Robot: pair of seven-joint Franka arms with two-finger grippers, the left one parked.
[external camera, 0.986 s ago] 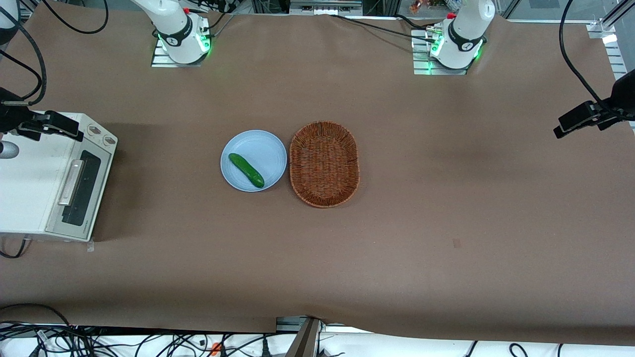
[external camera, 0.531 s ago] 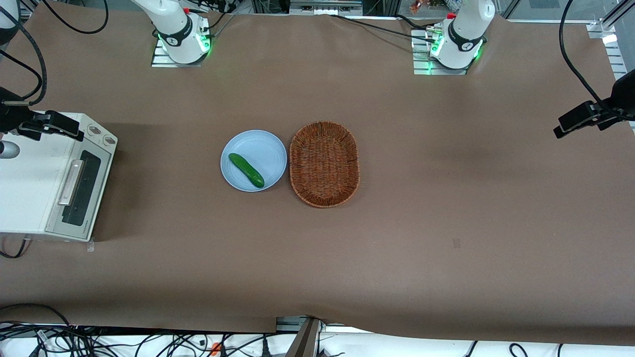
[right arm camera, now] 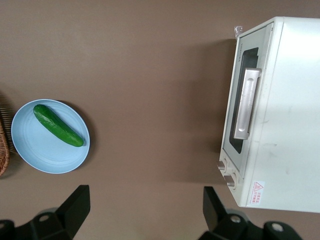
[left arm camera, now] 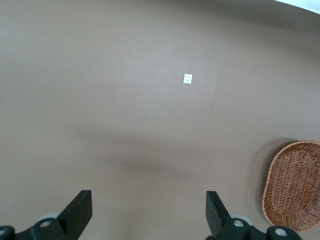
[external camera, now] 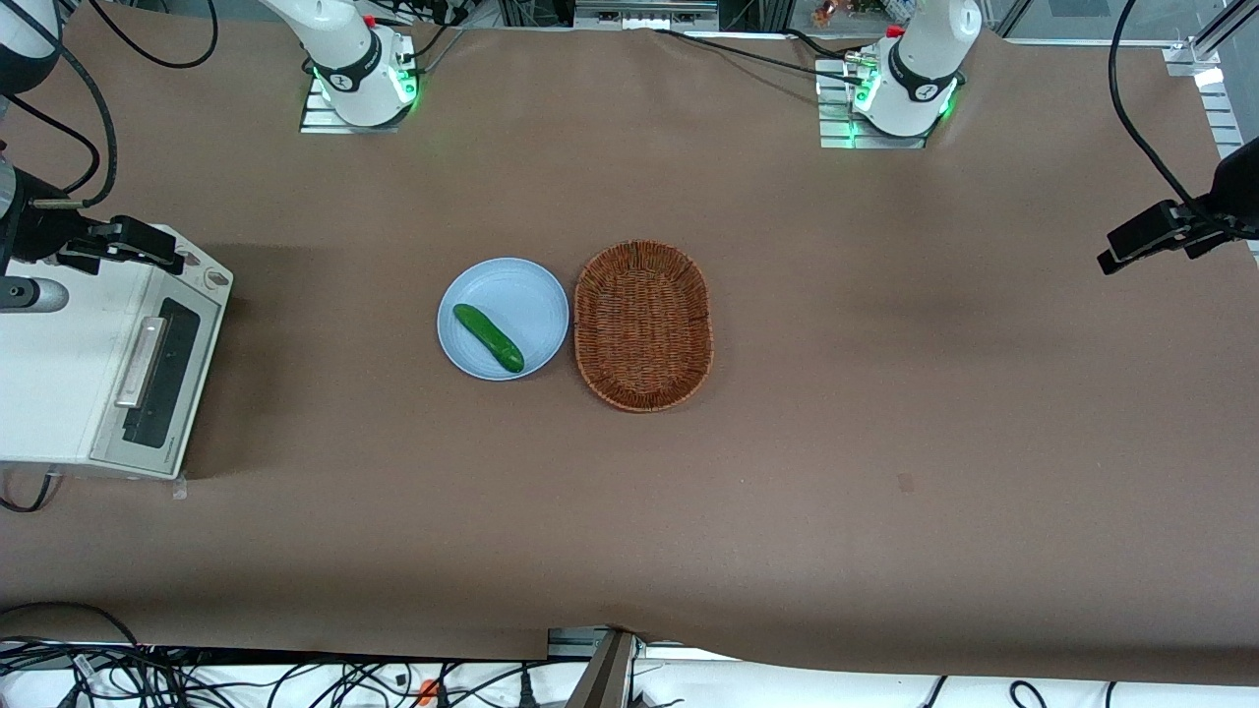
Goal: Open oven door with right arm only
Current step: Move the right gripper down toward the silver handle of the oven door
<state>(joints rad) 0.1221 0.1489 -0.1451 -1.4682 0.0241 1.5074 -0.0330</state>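
The cream-white toaster oven stands at the working arm's end of the table. Its oven door is closed, its silver bar handle lying flat against the dark glass. My right arm's gripper hovers above the oven's knob end, farther from the front camera than the handle. In the right wrist view the gripper is open, with only bare table between its black fingers. The same view has the oven door and handle off to one side of the fingers.
A light blue plate with a green cucumber sits mid-table, beside a brown wicker basket. Both lie toward the parked arm from the oven. The oven's two knobs are at the door's end.
The gripper has shifted a little toward the table's middle, now covering one oven knob in the front view. The oven door has not moved.
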